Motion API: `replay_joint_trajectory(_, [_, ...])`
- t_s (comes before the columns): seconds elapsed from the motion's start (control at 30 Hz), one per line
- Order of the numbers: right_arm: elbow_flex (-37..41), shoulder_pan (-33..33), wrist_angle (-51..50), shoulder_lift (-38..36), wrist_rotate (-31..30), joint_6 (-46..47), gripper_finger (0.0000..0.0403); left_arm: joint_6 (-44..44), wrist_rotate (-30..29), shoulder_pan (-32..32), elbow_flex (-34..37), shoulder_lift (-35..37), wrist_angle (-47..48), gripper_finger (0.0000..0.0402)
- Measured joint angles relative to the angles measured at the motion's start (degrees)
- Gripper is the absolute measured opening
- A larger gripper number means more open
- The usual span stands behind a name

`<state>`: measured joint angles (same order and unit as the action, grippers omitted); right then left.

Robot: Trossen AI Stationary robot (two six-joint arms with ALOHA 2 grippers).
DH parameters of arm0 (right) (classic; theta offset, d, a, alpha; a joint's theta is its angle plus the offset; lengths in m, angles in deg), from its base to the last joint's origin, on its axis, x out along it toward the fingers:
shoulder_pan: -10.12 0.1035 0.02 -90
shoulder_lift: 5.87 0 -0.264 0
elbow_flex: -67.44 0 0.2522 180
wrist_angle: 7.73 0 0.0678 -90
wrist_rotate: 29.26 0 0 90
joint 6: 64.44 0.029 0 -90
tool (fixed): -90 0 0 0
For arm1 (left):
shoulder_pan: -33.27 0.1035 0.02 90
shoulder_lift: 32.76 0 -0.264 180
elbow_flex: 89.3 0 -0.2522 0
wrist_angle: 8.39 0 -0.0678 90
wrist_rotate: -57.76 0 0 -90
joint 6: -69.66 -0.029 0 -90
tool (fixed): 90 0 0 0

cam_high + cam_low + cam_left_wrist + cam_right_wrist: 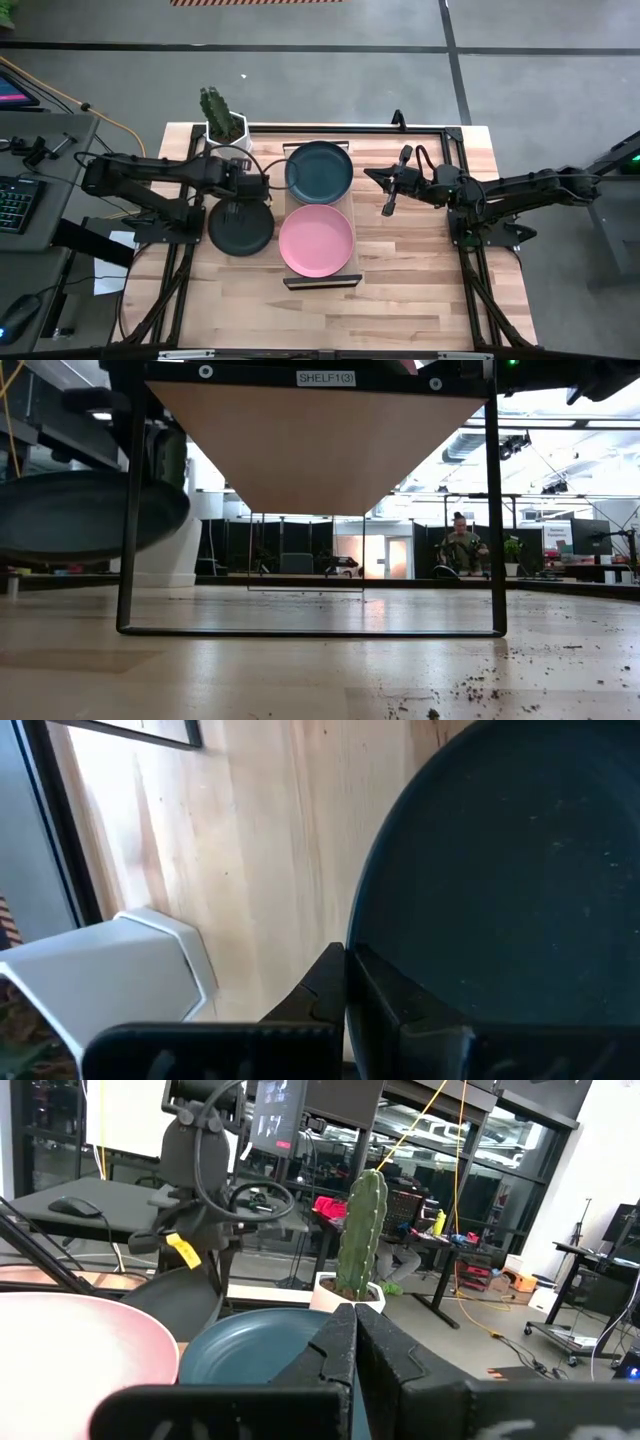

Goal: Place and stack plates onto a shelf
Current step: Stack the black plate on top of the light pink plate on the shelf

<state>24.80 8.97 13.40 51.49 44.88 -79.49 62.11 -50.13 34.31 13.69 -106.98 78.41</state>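
A dark plate (240, 228) is gripped by the left gripper (243, 188) beside the shelf (320, 281).
The left jaws are closed on that plate's rim, and the plate is held off the table just left of the shelf. On the shelf, a teal plate (319, 168) and a pink plate (316, 240) are set side by side. The right gripper (372, 176) is kept closed and empty, just right of the teal plate.

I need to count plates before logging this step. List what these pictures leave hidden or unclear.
- Plates beneath the pink plate and the teal plate: the high view shows only the top ones, so any stack is hidden.
- Shelf top: in the low view the shelf shows only its underside.
- Dark plate in the left tool: cut off by the left wrist view's edges.
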Motion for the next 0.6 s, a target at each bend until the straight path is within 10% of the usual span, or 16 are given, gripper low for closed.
replay_joint_trajectory(0.6, [0.0,0.0,0.0,0.0,0.0,0.0,0.0,8.2,-19.5,0.0,-17.6,0.1,15.8,0.0])
